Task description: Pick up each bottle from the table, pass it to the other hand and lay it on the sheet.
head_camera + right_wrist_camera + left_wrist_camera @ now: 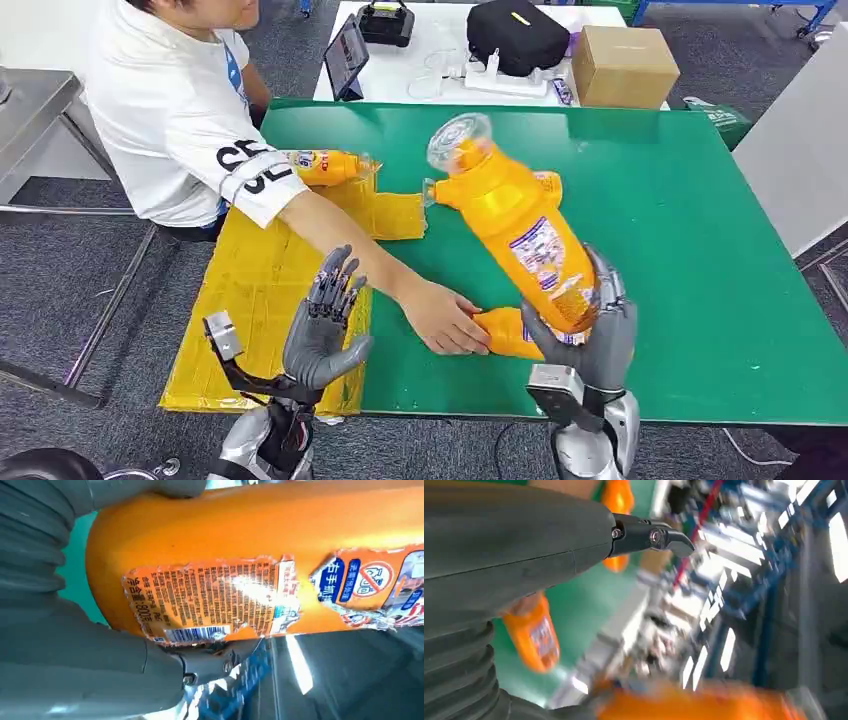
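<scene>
My right hand (592, 335) grips a large orange bottle (515, 215) by its base and holds it tilted up above the green table (680, 230), clear cap toward the far side. The same bottle (260, 565), with its torn label, is pressed against my right hand (75, 645) in the right wrist view. My left hand (325, 325) is raised with fingers spread, holding nothing, over the yellow sheet (250, 290). A second orange bottle (330, 166) lies at the sheet's far end. A third orange bottle (505, 332) lies on the table under a person's hand (445, 318).
A person in a white shirt (165, 110) sits at the table's left side, with an arm stretched across between my hands. A white table behind carries a black bag (515, 35), a cardboard box (622, 65) and a tablet (345, 55).
</scene>
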Motion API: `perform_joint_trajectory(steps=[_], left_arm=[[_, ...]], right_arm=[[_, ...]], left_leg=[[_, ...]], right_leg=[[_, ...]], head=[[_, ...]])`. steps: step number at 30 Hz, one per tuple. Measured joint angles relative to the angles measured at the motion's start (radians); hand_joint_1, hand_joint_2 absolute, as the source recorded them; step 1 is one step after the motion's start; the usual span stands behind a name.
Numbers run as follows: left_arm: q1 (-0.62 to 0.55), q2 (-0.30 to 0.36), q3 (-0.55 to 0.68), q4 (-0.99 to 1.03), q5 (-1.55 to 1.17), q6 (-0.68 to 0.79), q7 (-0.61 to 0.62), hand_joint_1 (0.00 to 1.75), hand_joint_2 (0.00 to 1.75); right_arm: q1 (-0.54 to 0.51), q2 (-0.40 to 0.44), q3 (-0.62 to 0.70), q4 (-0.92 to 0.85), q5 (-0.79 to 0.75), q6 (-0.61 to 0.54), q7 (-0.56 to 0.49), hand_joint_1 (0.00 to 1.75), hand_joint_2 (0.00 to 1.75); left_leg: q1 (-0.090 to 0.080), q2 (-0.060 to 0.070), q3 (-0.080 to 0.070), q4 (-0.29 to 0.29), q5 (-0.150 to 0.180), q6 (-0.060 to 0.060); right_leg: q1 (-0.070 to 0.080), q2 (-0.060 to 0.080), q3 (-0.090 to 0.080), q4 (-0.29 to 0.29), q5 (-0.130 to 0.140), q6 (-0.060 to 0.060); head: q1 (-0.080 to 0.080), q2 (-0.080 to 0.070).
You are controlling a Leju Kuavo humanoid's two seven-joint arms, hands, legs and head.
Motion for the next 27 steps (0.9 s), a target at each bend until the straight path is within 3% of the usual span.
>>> perform_joint_trajectory(steps=[10,18,23,27], left_arm=[[0.004,0.016,-0.046,-0.012,-0.004,-0.03,0.0,0.0,1.75],[0.003,0.024,-0.049,-0.01,-0.006,-0.031,0.003,0.0,1.75],[-0.012,0.028,-0.056,0.01,0.013,-0.054,0.023,0.0,1.75],[-0.017,0.031,-0.056,0.029,0.055,-0.071,0.024,0.0,1.75]], right_arm=[[-0.045,0.051,0.206,0.242,0.022,0.05,0.0,1.75,1.75],[-0.068,0.058,0.252,0.306,0.024,0.052,0.0,1.75,1.75],[-0.108,0.07,0.307,0.386,0.169,-0.047,0.023,1.75,1.75],[-0.144,0.088,0.356,0.465,0.164,-0.05,0.039,1.75,1.75]], left_leg=[[0.0,0.0,0.0,0.0,0.0,0.0],[0.0,0.0,-0.001,0.0,0.0,0.0],[0.0,0.0,-0.001,0.0,0.0,0.0],[0.0,0.001,0.0,0.0,0.0,0.0]], right_leg=[[0.0,0.0,-0.001,0.0,0.0,0.0],[0.0,0.0,-0.001,0.0,0.0,0.0],[0.0,0.0,-0.001,0.0,0.0,0.0],[0.0,0.0,-0.002,0.0,0.0,0.0]], head=[[0.0,0.0],[0.0,0.0],[0.001,0.0],[0.0,0.0]])
